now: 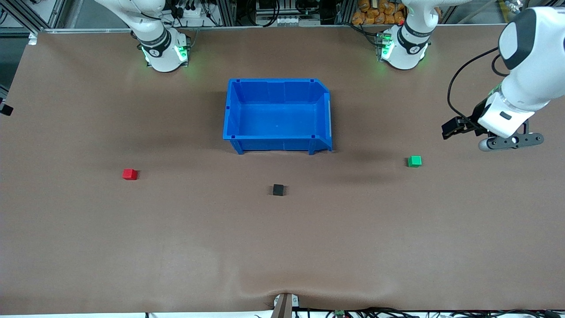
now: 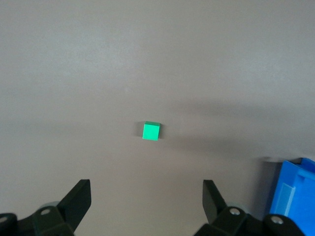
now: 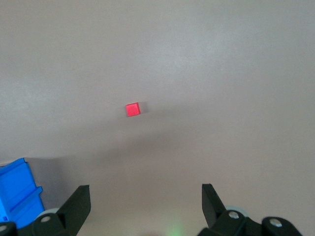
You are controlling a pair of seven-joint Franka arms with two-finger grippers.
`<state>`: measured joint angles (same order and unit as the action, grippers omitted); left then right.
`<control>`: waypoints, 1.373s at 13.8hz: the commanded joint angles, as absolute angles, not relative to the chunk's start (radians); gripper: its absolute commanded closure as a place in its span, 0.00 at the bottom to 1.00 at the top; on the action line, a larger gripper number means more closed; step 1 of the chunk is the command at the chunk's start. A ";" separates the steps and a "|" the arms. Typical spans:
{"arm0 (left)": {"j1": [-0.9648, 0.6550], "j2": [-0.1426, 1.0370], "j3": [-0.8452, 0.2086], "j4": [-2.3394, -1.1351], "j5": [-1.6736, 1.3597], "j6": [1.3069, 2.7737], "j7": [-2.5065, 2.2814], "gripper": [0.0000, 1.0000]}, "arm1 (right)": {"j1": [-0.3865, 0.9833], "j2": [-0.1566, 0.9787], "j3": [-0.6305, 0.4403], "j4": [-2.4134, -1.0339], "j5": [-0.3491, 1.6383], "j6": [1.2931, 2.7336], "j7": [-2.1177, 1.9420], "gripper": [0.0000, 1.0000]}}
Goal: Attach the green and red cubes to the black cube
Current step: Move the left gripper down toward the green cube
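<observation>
Front view: no readable writing; left gripper (image 2: 146, 201) hangs wide open, empty, over brown table (image 1: 282, 247) with small bright green cube (image 1: 414, 161) below; right gripper (image 3: 145, 201) likewise open above small red cube (image 1: 129, 174); matte black cube (image 1: 278, 190) sits between both, near blue plastic bin (image 1: 278, 138).

Glossy plastic bin (image 1: 278, 143), matt tabletop (image 1: 176, 229)

Green cube (image 1: 414, 161), red cube (image 1: 129, 174), black cube (image 1: 278, 190), blue bin (image 1: 234, 106), brown table (image 1: 282, 247)
</observation>
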<state>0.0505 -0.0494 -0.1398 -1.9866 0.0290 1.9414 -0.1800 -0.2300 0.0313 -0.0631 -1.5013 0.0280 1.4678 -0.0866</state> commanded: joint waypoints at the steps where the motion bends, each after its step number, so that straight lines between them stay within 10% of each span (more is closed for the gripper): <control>1: 0.052 -0.025 -0.143 -2.008 0.052 1.983 -0.166 0.00 | -0.247 0.046 -0.049 -1.499 0.035 1.463 -0.087 0.00; 19: 0.057 0.230 -0.143 -2.025 0.124 2.115 -0.202 0.00 | -0.132 0.118 -0.038 -1.512 0.035 1.443 -0.103 0.00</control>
<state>0.0521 0.2089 -0.1386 -2.0207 0.1126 2.0908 -0.1857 -0.1618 0.0825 -0.0374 -1.5082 0.0338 1.4348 -0.0932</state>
